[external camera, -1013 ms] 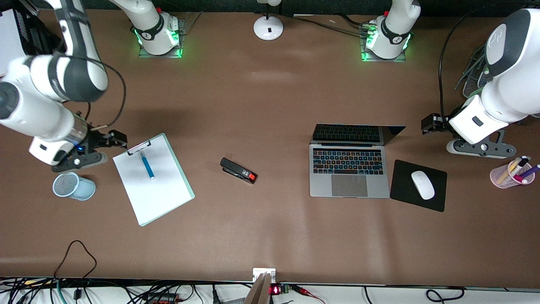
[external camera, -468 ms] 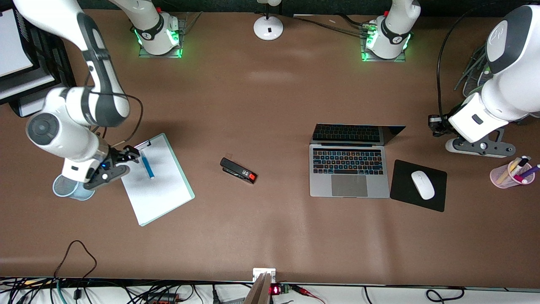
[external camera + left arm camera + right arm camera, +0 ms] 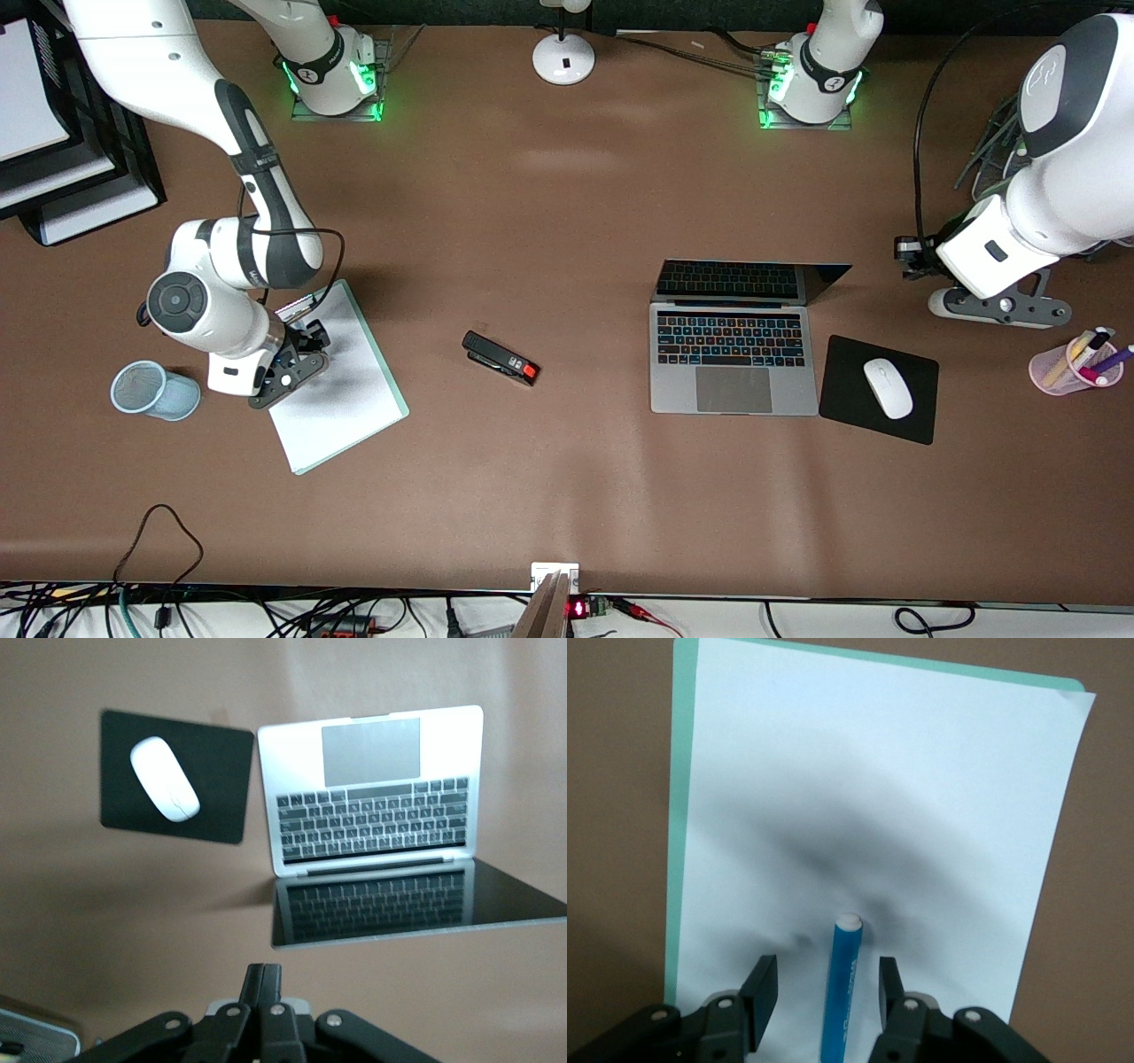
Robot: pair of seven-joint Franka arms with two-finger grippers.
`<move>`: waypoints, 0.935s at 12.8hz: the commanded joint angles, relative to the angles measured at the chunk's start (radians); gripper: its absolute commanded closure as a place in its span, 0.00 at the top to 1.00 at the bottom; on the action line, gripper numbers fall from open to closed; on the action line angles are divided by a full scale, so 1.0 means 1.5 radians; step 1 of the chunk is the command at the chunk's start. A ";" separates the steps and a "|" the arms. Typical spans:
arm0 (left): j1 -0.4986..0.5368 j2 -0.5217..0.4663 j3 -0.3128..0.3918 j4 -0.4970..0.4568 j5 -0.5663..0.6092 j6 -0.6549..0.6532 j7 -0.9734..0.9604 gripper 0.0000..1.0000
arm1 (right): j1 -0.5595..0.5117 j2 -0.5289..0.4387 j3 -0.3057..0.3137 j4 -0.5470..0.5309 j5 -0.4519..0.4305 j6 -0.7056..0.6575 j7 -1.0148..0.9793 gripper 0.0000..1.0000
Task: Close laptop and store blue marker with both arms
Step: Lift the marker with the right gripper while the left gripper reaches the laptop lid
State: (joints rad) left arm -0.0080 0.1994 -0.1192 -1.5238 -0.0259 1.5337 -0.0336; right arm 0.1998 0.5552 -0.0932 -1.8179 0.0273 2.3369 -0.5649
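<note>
The right gripper [image 3: 821, 992] hangs low over the clipboard [image 3: 868, 797], fingers apart, the marker [image 3: 842, 983] lying between them, not touched. The left gripper [image 3: 263, 979] is pressed together near the open laptop [image 3: 372, 788], beside its screen.

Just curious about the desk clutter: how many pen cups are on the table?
2: a blue mesh cup at the right arm's end, beside the clipboard; a pink cup holding markers at the left arm's end.
</note>
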 commanded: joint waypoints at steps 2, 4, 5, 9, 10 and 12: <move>0.000 -0.032 -0.002 -0.057 -0.067 -0.020 -0.044 0.00 | -0.004 0.020 0.002 0.009 0.007 0.023 -0.031 0.51; 0.002 -0.058 -0.009 -0.105 -0.068 -0.004 -0.046 0.00 | -0.005 0.038 0.002 0.009 0.007 0.043 -0.032 0.46; 0.000 -0.078 -0.012 -0.136 -0.068 0.013 -0.047 0.00 | -0.005 0.044 0.002 0.010 0.008 0.052 -0.031 0.45; 0.001 -0.168 -0.045 -0.299 -0.082 0.112 -0.072 0.00 | -0.007 0.065 0.002 0.021 0.011 0.057 -0.031 0.38; 0.002 -0.178 -0.049 -0.316 -0.082 0.111 -0.071 0.00 | -0.008 0.068 0.002 0.023 0.012 0.057 -0.031 0.34; 0.002 -0.193 -0.078 -0.343 -0.082 0.114 -0.076 0.00 | -0.008 0.071 0.002 0.024 0.012 0.057 -0.025 0.15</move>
State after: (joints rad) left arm -0.0116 -0.0257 -0.2005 -1.9639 -0.1283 1.6734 -0.1349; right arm 0.1949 0.6480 -0.0943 -1.8030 0.0274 2.4200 -0.5893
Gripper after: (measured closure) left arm 0.991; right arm 0.648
